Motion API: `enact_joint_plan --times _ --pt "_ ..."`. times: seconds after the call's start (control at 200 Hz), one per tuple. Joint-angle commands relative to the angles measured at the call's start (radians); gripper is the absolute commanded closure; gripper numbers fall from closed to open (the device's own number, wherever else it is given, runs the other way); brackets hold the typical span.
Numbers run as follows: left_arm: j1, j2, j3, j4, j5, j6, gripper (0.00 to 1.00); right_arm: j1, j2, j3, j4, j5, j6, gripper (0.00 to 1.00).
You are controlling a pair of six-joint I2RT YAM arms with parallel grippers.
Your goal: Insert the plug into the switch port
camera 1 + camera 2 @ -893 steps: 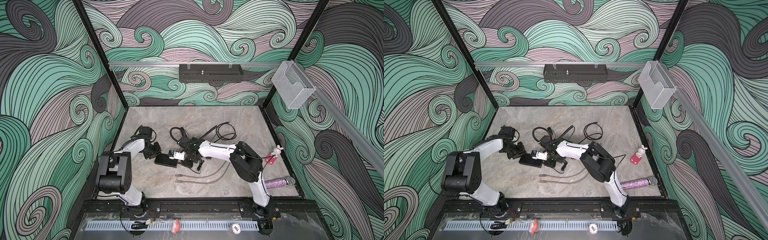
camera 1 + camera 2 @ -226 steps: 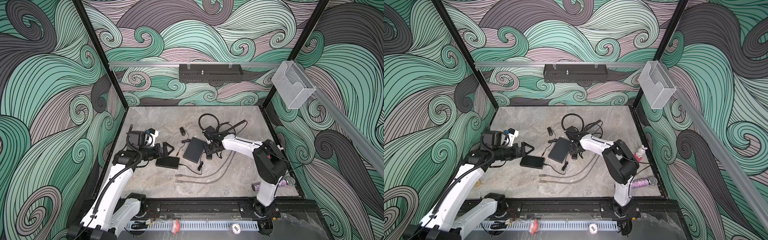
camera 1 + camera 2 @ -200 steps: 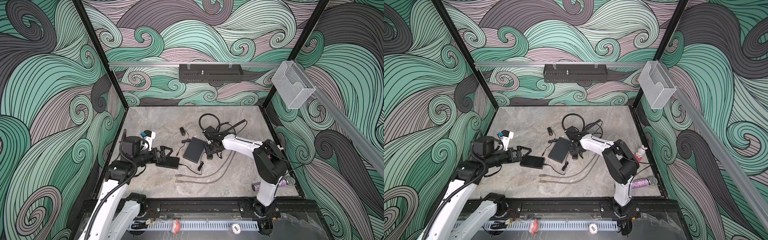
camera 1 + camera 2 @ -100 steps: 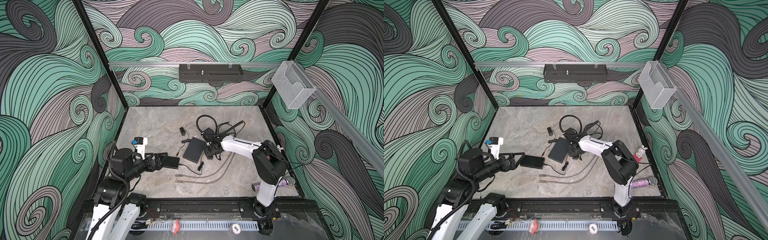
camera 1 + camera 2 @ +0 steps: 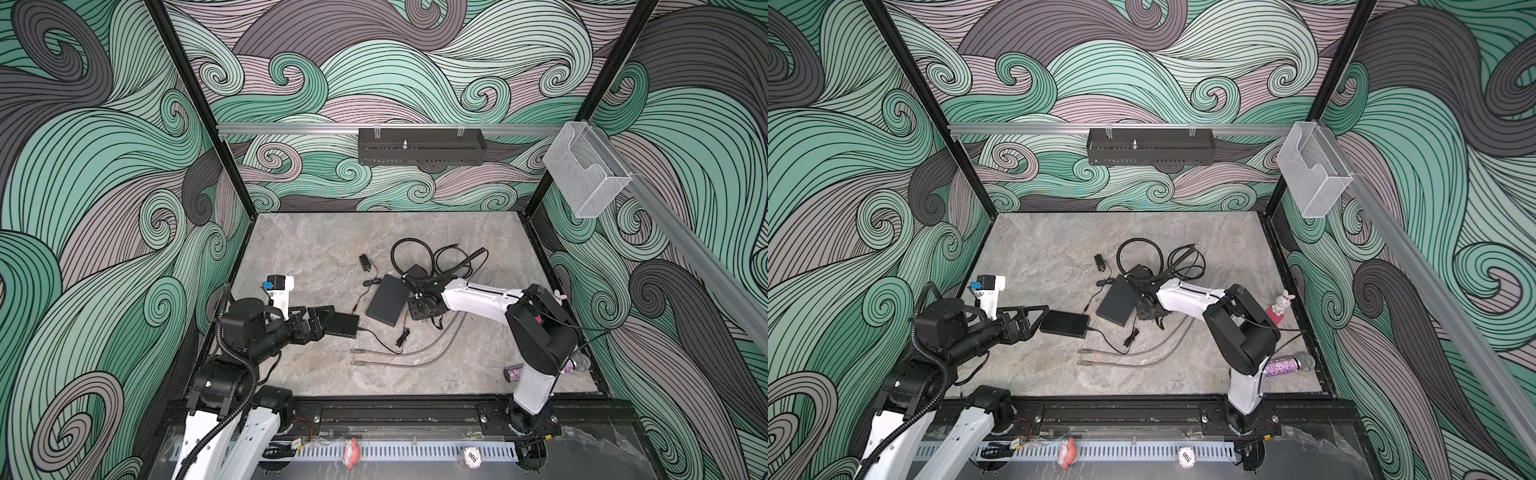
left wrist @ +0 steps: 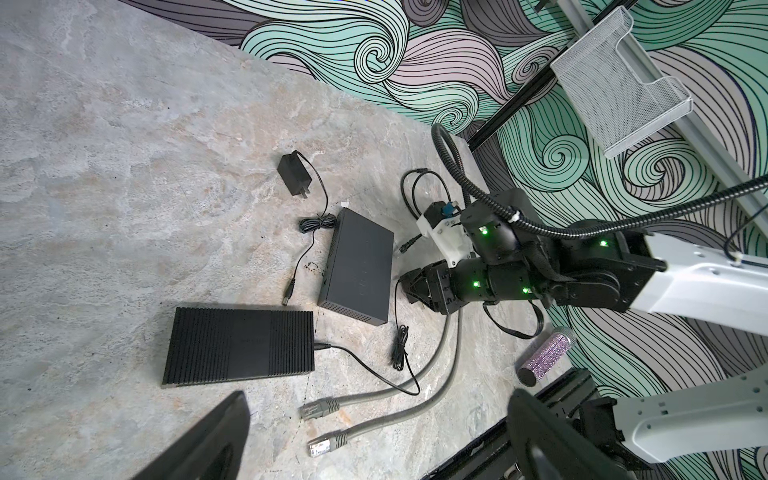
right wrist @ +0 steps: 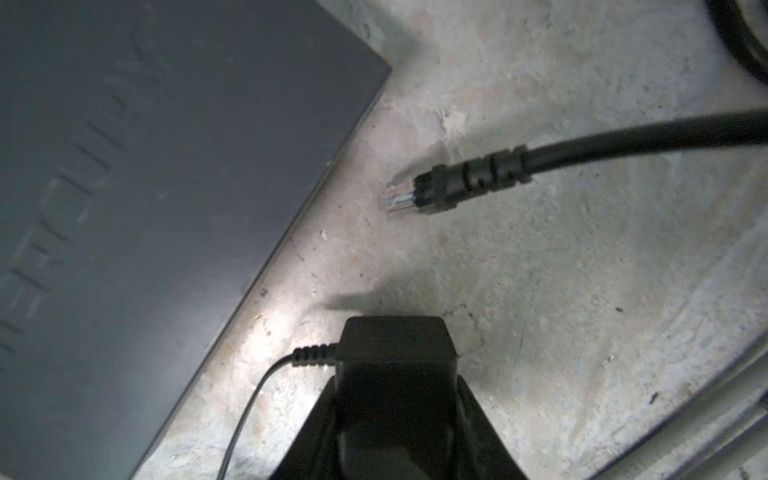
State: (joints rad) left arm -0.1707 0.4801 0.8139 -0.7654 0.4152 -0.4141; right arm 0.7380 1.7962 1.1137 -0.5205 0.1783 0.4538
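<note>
You see the left gripper [image 5: 326, 322], jaws spread wide, held still high above the bench's [image 5: 316, 232] left side. The right gripper [image 5: 417, 309] sits just beside the switch [image 5: 386, 303], mid-bench. Two grey cables [image 5: 399, 357] lie toward the front edge.

The surface [image 7: 540, 291] looks like stone, mottled grey and beige, matt and a little rough. The switch [image 7: 145, 187] has a smooth, matt, dark-grey shell with moulded letters. The plug [image 7: 399, 197] is clear plastic with a black rubbery boot. The adapter [image 7: 395, 345] between my right fingers [image 7: 482, 436] is matt black plastic. The flat box [image 6: 239, 347] is ribbed and black; the microphone [image 6: 544, 361] glitters.
</note>
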Motion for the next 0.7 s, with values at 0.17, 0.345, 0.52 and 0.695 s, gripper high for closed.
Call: enact_joint_plan --times 0.17,0.345,0.52,0.695 --pt "-0.007 -0.014 0.004 -0.023 -0.012 0.011 0.02 0.013 -0.156 0.007 -0.038 0.098 -0.022 0.70" --pt "-0.007 -0.021 0.005 -0.021 -0.018 0.008 0.01 0.031 -0.172 0.118 -0.068 0.082 -0.109 0.69" --pt "-0.007 -0.026 0.005 -0.022 -0.022 0.007 0.01 0.069 -0.164 0.280 -0.071 0.065 -0.152 0.68" --pt "-0.002 -0.037 0.005 -0.018 -0.027 0.004 0.01 0.095 -0.058 0.493 -0.066 -0.007 -0.222 0.66"
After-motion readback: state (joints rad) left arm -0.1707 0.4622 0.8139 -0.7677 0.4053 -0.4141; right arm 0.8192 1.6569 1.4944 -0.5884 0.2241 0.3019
